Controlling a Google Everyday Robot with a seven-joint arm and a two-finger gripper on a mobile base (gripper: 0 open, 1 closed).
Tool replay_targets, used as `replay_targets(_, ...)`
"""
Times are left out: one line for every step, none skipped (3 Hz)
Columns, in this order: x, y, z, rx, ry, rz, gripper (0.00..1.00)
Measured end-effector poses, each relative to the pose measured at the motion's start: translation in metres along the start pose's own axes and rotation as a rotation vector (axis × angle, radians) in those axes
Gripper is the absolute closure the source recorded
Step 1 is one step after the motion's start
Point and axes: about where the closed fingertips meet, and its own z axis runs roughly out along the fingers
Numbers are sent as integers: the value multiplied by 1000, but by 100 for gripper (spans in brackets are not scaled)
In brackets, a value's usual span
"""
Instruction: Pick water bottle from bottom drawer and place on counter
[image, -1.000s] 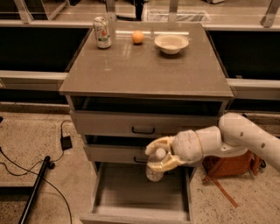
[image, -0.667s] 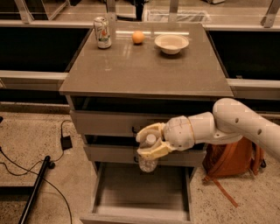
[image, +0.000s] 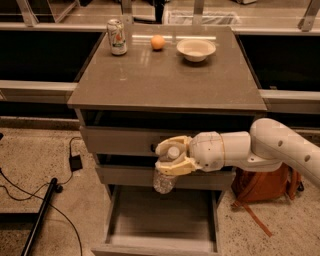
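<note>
My gripper is shut on the water bottle, a small clear plastic bottle with a white cap. It holds the bottle upright in front of the two upper drawers, above the open bottom drawer. The bottom drawer is pulled out and its grey inside shows nothing in it. The counter is the grey-brown top slab above the gripper. My white arm reaches in from the right.
On the counter's far edge stand a green-and-white soda can, an orange and a white bowl. A brown bag lies on the floor right of the cabinet. Cables and a dark pole lie on the floor at left.
My gripper has moved left and upward with the water bottle, from in front of the middle drawer's right part to near the top drawer's handle.
</note>
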Motion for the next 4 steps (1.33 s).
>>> replay_targets(-23, -10, 7, 13, 30, -5, 100)
replay_targets(-86, -32, 20, 28, 105, -61, 100)
replay_targets(-156, -56, 28, 8, 124, -91, 100)
replay_targets(-206, -97, 15, 56, 115, -53, 100)
